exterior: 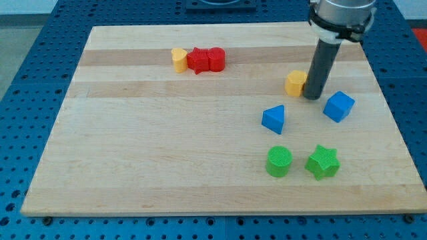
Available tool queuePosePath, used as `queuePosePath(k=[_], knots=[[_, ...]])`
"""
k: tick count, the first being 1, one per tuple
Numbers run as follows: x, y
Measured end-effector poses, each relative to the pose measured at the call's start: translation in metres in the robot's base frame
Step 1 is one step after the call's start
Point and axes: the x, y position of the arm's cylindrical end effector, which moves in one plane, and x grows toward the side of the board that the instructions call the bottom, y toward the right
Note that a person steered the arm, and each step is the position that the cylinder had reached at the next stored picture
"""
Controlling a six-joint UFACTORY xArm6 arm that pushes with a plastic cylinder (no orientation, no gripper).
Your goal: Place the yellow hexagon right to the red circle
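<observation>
Pale wooden board (200, 167) with a streaked grain lies on a blue perforated table (20, 80). Landmark: small yellow hexagon block (295, 83), matte plastic, lying flat, no clear long axis. My tip (312, 97), the end of a straight dark rod with nothing gripped, touches its right side. Red circle block (216, 59) sits up-left of the hexagon, well apart, beside a red star-like block (198, 61) and a yellow heart-like block (179, 59). Bare board lies between the hexagon and the circle. Below-left: blue triangular block (273, 119). Right-below: blue cube (338, 106). Further below: green cylinder (279, 162), green star (323, 162).
</observation>
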Motion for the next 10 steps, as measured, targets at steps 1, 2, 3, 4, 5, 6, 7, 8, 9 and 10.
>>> queuePosePath(k=[1, 2, 3, 4, 5, 6, 7, 8, 9, 10], knots=[[-0.018, -0.004], [-0.026, -0.019], [-0.026, -0.032], [-0.025, -0.044], [-0.025, -0.055], [-0.025, -0.070], [-0.027, -0.079], [-0.036, -0.079], [-0.048, -0.079], [-0.055, -0.079]])
